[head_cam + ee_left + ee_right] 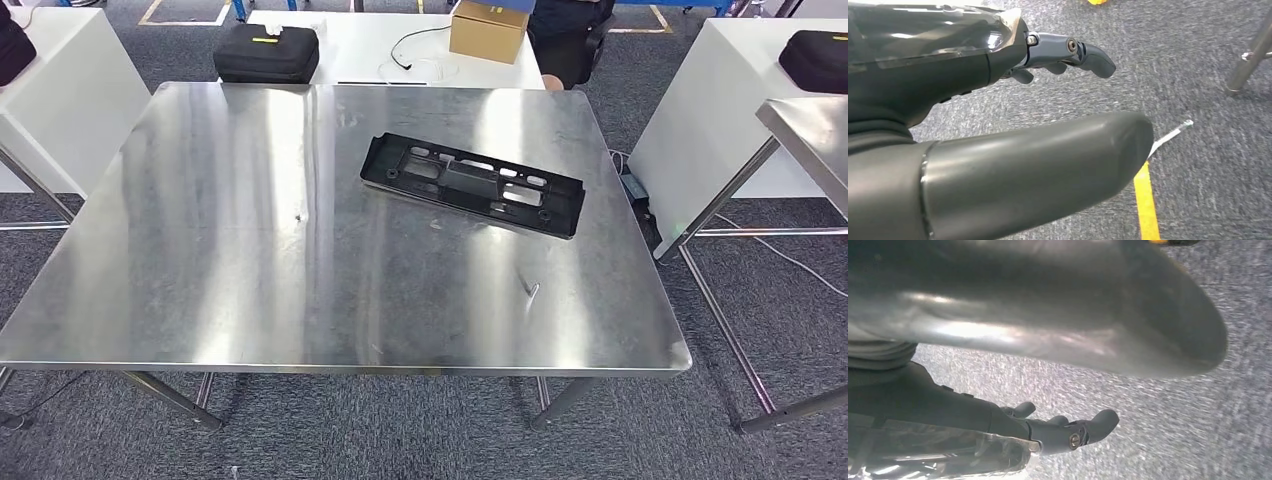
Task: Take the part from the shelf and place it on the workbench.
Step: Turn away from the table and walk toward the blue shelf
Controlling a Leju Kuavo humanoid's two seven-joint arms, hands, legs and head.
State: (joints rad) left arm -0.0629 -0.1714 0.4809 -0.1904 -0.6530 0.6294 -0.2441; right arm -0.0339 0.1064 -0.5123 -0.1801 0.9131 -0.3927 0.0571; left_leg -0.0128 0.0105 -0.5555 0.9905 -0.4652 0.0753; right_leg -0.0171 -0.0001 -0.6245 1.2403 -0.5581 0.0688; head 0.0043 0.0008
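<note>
Looking down from my head camera, I see the part (pixel 472 184), a long black plastic frame with cut-out windows, lying flat on the steel workbench (pixel 200 260), toward the far right of the top and at a slight angle. By the look of it the placing is done. I judge it light and fairly stiff along its length, though thin ribs like these might flex or snap if twisted; a hold on the solid middle bar or one long edge would suit it best. The steel is smooth and shiny, so the part could slide if nudged. Beyond the bench stand a white table (pixel 360 40) with a black case (pixel 266 52) and a cardboard box (pixel 488 30), more benches at the sides, and grey carpet below.

Over to my left wrist: my left hand (pixel 998 115) hangs above the carpet, fingers loosely spread, gripping nothing. A yellow floor line (pixel 1147 202) runs beneath it.

Right wrist now: my right hand (pixel 1038 380) is likewise slack and empty over the carpet.
</note>
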